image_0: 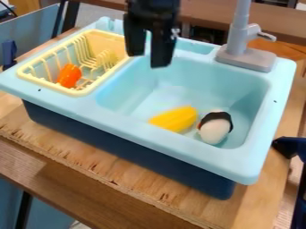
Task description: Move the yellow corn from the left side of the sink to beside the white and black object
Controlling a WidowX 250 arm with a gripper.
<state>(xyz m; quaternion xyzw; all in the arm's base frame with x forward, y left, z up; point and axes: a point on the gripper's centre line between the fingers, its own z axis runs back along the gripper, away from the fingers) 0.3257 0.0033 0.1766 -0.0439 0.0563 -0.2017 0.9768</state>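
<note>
Yellow toy (174,119), lying on its side in the basin of the sink (167,144), near the front wall; a white-and-black toy (214,129) lies just beside it. The gripper (148,60) hangs above the basin's rear left, fingers spread, nothing between them. The yellow toy is probably light, stiff plastic, hardly fragile, its smooth, rounded flanks liable to slip or roll; the best hold is across its narrow width at mid-length.

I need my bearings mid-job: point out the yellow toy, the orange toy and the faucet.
Yellow toy (175,119): camera view, middle of its side.
Orange toy (70,75): camera view, middle of its body.
Faucet (238,38): camera view, lower column.
</note>
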